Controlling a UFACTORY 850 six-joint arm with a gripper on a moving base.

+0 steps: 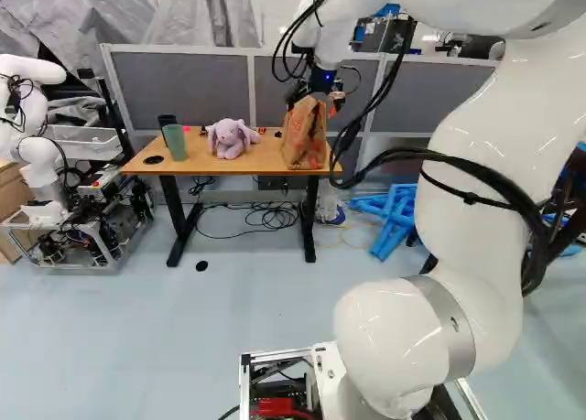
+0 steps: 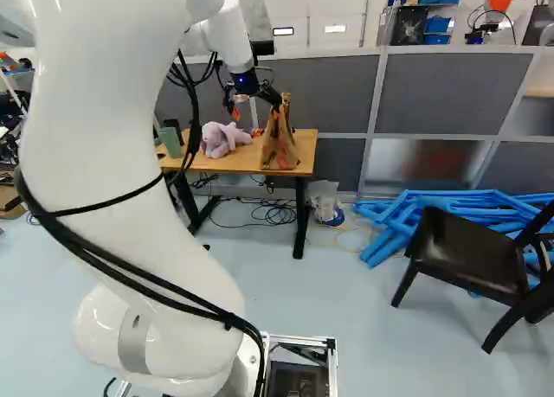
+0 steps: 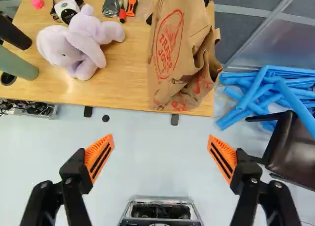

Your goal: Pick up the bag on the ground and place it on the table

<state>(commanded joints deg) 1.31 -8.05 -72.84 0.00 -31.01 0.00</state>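
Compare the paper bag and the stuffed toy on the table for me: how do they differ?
The paper bag is brown and crumpled with red print; the stuffed toy is soft-looking and pale purple. The paper bag stands upright, while the stuffed toy is slumped low. The paper bag is also taller than the stuffed toy. Both sit on the wooden table.

Paper bag [image 3: 167, 53]: upper end cut off by the wrist view's edge; interior hidden. Gripper [image 2: 257, 109]: finger bases cut off in the wrist view. Green cup [image 3: 17, 63] and black cup [image 3: 15, 35]: truncated there likewise. Black-and-white object [image 3: 66, 10]: partly hidden by the plush toy [image 3: 74, 45], identity indeterminate. Black chair [image 2: 472, 248]: cut off at the right base view's right edge.
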